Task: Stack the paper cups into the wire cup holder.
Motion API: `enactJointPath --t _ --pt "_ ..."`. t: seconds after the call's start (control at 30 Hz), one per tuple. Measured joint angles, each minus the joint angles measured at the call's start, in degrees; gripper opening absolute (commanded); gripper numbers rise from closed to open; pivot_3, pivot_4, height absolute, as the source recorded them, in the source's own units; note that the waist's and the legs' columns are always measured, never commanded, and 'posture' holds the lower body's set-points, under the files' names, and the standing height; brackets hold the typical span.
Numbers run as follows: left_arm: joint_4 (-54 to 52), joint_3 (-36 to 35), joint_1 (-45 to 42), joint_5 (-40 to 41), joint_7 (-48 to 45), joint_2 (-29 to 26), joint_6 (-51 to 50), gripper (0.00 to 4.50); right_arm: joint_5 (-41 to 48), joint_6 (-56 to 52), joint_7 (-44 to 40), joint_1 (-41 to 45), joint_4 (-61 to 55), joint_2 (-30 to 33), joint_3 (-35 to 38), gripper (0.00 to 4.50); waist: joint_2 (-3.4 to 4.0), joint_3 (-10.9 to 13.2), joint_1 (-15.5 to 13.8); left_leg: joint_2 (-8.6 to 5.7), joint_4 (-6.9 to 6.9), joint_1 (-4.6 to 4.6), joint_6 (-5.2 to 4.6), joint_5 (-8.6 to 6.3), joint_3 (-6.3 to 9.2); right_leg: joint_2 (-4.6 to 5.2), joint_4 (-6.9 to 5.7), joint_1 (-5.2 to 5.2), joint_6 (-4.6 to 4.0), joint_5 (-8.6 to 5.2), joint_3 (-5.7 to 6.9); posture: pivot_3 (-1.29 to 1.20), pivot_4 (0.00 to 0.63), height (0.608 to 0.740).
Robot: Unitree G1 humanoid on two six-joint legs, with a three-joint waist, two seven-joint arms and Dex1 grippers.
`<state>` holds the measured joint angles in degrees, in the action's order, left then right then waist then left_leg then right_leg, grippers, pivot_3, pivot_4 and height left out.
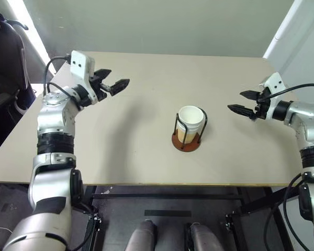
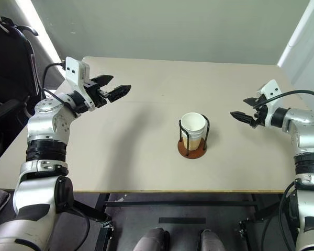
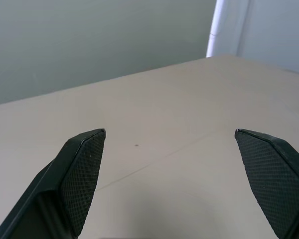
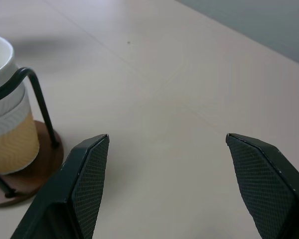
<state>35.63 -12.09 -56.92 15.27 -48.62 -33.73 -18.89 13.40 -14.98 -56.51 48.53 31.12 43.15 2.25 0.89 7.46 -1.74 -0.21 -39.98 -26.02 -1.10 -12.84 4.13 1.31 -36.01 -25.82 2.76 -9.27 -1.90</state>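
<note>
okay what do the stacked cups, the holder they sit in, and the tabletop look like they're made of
The stacked white-and-tan cups look like matte paper, with a faint embossed wave texture and rolled rims. The black-looped, brown-based cup holder: thin glossy black wire, probably coated metal, on a reddish-brown disc that could be wood. The pale beige table looks like smooth matte laminate or painted board.

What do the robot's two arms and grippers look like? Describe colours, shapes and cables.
Both arms have silver-grey metal shells with black joint bands. Each wrist carries a white boxy block with a black cable looping from it. The left gripper and right gripper each have two black tapered fingers with fine cross-hatched pads.
</note>
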Motion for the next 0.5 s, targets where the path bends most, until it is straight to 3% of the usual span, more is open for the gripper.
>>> enactJointPath --t 0.5 --pt "-2.12 2.93 1.91 -0.76 4.15 3.59 0.39 4.46 -0.16 0.34 12.0 -0.07 2.48 -2.44 4.86 3.8 0.0 0.0 -0.02 0.0 0.06 0.02 0.06 -0.03 0.04 0.0 -0.02 -0.02 -0.03 -0.01 0.01 0.0 0.15 0.74"
